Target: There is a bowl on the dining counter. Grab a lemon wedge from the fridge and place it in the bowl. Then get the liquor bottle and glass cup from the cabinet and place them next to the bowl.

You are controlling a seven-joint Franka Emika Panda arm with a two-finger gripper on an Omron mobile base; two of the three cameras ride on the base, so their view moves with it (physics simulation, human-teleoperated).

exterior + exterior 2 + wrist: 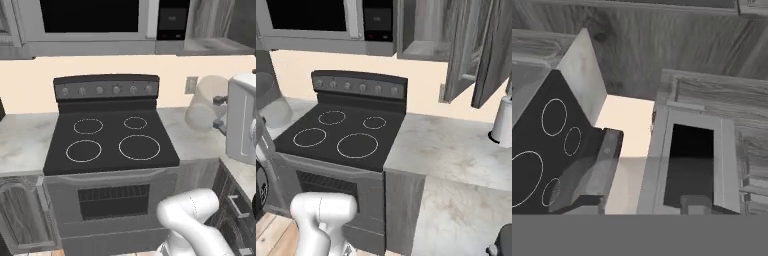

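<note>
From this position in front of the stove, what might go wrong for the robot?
1. The open grey wooden cabinet doors above the pale marble-look counter jut outward; a rising arm might strike them.
2. The white cylindrical holder stands at the back of the counter and might get knocked.
3. The white robot arm sits low beside the black electric stove; swinging could hit it.

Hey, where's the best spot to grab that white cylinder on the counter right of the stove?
Probably mid-wall of the white cylinder, coming from the front: it stands upright with round, straight sides, and open cabinet doors hang above it.
</note>
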